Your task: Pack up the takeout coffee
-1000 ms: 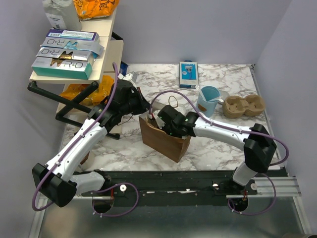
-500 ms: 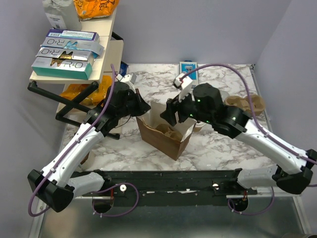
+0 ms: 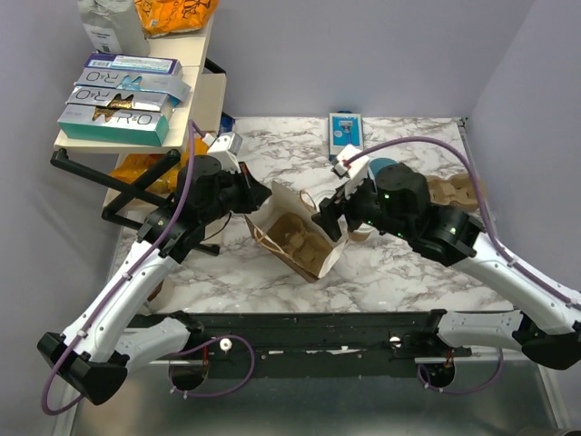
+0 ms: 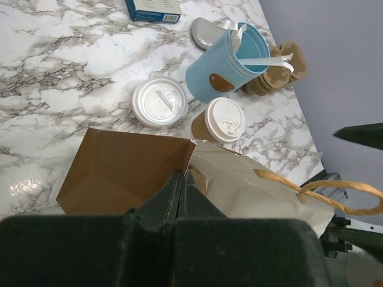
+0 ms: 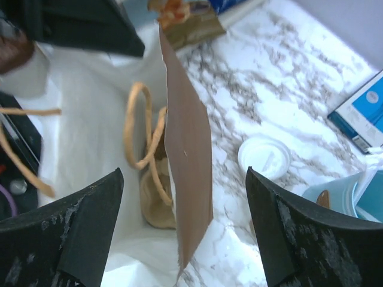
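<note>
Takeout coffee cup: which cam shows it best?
Left wrist: the takeout coffee cup stands lidded, fully visible, beside the blue mug. In top external the right arm covers that spot. Right wrist shows one white lid past the bag; whether it's this cup's, can't tell.

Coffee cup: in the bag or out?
Out. Lidded cup stands on the table beside the mug, outside the bag.

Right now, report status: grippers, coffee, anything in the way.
Left gripper shut on bag rim. Right gripper open, astride bag wall. Coffee cup lidded, on table beside blue mug, outside bag. Loose lid next to it.
</note>
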Controlling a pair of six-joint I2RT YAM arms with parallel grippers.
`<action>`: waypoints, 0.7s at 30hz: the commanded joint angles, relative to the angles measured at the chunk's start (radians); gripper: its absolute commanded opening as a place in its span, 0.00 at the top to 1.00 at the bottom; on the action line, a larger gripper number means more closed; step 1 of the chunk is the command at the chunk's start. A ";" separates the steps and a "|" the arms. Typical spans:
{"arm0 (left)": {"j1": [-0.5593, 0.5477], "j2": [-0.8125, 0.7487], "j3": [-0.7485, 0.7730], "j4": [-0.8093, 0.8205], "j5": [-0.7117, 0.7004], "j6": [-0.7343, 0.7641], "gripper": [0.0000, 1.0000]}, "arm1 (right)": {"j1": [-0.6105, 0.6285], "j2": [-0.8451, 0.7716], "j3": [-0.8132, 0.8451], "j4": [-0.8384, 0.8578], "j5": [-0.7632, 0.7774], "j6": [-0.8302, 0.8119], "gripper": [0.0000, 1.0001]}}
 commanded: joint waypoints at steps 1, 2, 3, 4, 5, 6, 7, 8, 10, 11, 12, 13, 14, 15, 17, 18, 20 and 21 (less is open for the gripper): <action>-0.003 -0.010 0.006 0.034 0.013 0.030 1.00 | 0.005 0.095 -0.008 -0.099 -0.080 -0.066 0.12; -0.003 -0.003 0.012 0.032 0.013 0.030 1.00 | 0.005 0.109 -0.014 -0.099 -0.079 -0.064 0.12; -0.003 0.002 0.015 0.029 0.016 0.030 1.00 | 0.006 0.118 -0.017 -0.094 -0.044 -0.057 0.14; -0.003 0.005 0.017 0.029 0.016 0.030 1.00 | 0.006 0.136 -0.017 -0.102 -0.007 -0.049 0.27; -0.002 0.007 0.018 0.031 0.014 0.032 1.00 | 0.005 0.171 0.009 -0.118 0.024 -0.035 0.36; -0.002 0.010 0.021 0.031 0.013 0.032 1.00 | 0.005 0.187 0.021 -0.138 0.041 -0.046 0.45; -0.003 0.010 0.023 0.034 -0.002 0.032 1.00 | 0.006 0.196 0.030 -0.158 0.021 -0.069 0.63; -0.003 0.011 0.029 0.037 -0.012 0.041 1.00 | 0.005 0.202 0.035 -0.155 0.003 -0.084 0.72; -0.003 0.016 0.037 0.056 -0.038 0.048 1.00 | 0.009 0.193 0.017 -0.076 -0.020 -0.130 0.88; -0.003 0.017 0.035 0.072 -0.046 0.053 1.00 | 0.011 0.187 0.009 -0.048 -0.022 -0.155 0.90; -0.003 0.014 0.031 0.086 -0.052 0.058 1.00 | 0.014 0.176 0.001 -0.012 -0.025 -0.203 0.92; -0.003 0.014 0.027 0.107 -0.056 0.061 1.00 | 0.017 0.172 -0.017 0.063 -0.025 -0.224 0.96; -0.003 0.011 0.026 0.109 -0.067 0.062 1.00 | 0.017 0.167 -0.025 0.099 -0.025 -0.242 0.96; -0.002 0.005 0.023 0.107 -0.067 0.074 1.00 | 0.017 0.160 -0.036 0.134 -0.029 -0.285 0.97; -0.002 -0.010 -0.003 0.113 -0.088 0.084 1.00 | 0.026 0.155 -0.066 0.234 -0.034 -0.323 0.98; -0.003 -0.034 -0.015 0.118 -0.098 0.090 1.00 | 0.031 0.152 -0.077 0.260 -0.046 -0.366 0.99; -0.003 -0.064 -0.057 0.127 -0.107 0.099 1.00 | 0.046 0.141 -0.118 0.341 -0.056 -0.405 0.99; -0.003 -0.102 -0.077 0.133 -0.139 0.105 1.00 | 0.054 0.137 -0.132 0.361 -0.060 -0.429 0.98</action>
